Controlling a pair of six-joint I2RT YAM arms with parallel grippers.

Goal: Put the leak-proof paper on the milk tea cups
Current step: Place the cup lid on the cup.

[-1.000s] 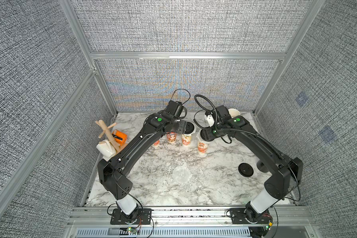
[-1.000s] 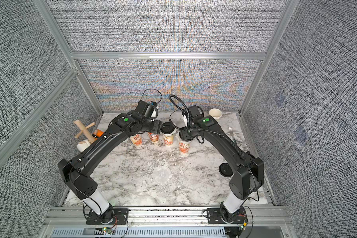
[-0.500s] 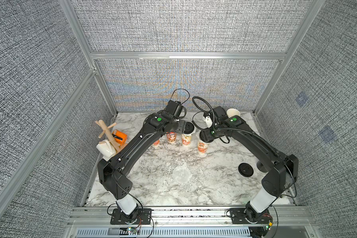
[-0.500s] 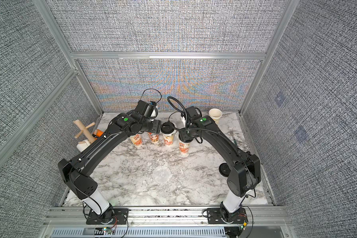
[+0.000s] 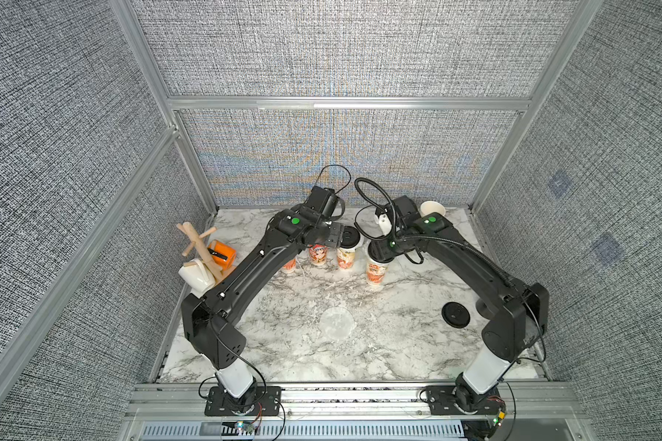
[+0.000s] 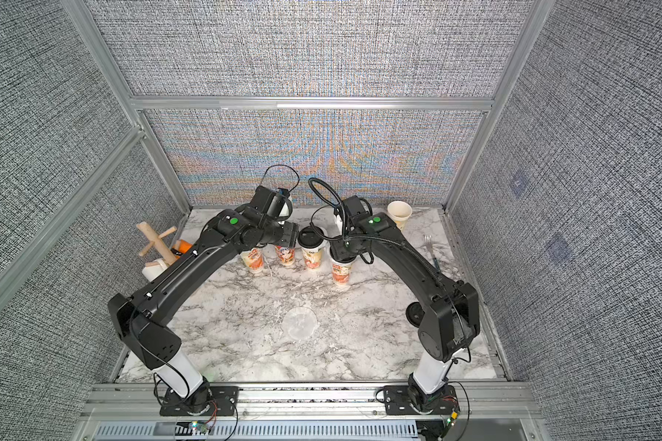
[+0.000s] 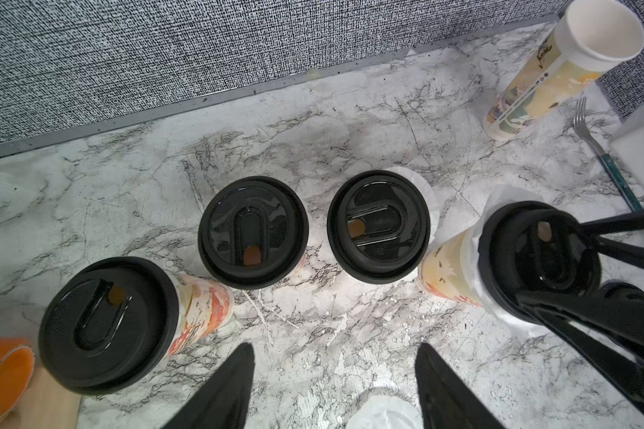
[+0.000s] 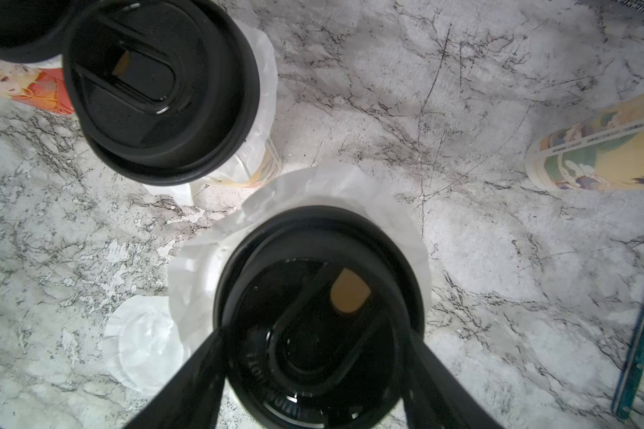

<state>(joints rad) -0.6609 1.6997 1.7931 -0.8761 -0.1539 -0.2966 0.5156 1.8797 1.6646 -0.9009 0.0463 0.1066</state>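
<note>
right fingers [image 8: 186, 386] clamp the black lid [image 8: 313, 237] over frilled leak-proof paper [image 8: 387, 208] on the row's end milk tea cup [image 5: 375, 272]. left fingers [image 7: 220, 390] hang spread, empty. a loose paper disc [image 5: 337, 322] lies on the surface [image 5: 398, 343] with open room around; an uncovered cup [image 5: 432, 209] stands near the far right corner.

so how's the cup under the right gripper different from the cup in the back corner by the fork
The nearer cup wears a black lid with leak-proof paper frilling out beneath; the corner cup is open, with neither. The nearer cup's print is red-orange; the corner cup's is yellow-green. Both stand upright on the marble table.
</note>
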